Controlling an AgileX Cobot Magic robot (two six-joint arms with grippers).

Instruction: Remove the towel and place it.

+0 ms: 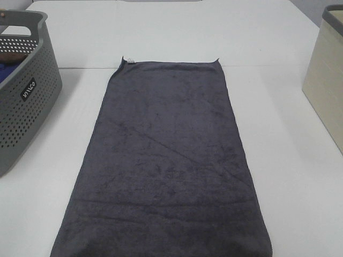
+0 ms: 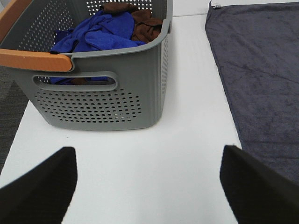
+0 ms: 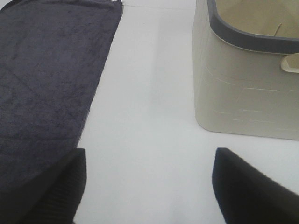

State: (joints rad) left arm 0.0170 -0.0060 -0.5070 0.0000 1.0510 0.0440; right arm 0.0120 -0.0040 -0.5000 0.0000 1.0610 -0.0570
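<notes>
At the counter's [image 1: 289, 160] left edge stands a grey perforated basket [image 1: 24, 107], its near wall carrying a small dark label. The left wrist view shows it has an orange-topped handle [image 2: 35, 59] and holds a crumpled blue cloth [image 2: 98, 30] with a brown cloth [image 2: 145, 21] behind it. The left tool [image 2: 149, 186] hangs over bare counter between the basket and the towel, its two dark fingers [image 2: 39, 191] spread wide with nothing between them.

The towel [image 1: 163, 160] lies flat down the middle of the counter, long side running from the far part toward the near edge, where it passes out of the high view. It is dark charcoal grey and plush, with faint creases across it, and a small tag [image 1: 129, 60] sits at its far left corner. Nothing rests on it, and a strip of bare counter separates it from the containers on either side.

The right tool [image 3: 147, 186] hovers over the counter just beside the towel's right edge, one finger [image 3: 42, 191] over the cloth's border, its fingers also spread and holding nothing. At the counter's right edge stands a beige bin [image 3: 243, 88] with a grey rim [image 3: 243, 39], well apart from the towel.
</notes>
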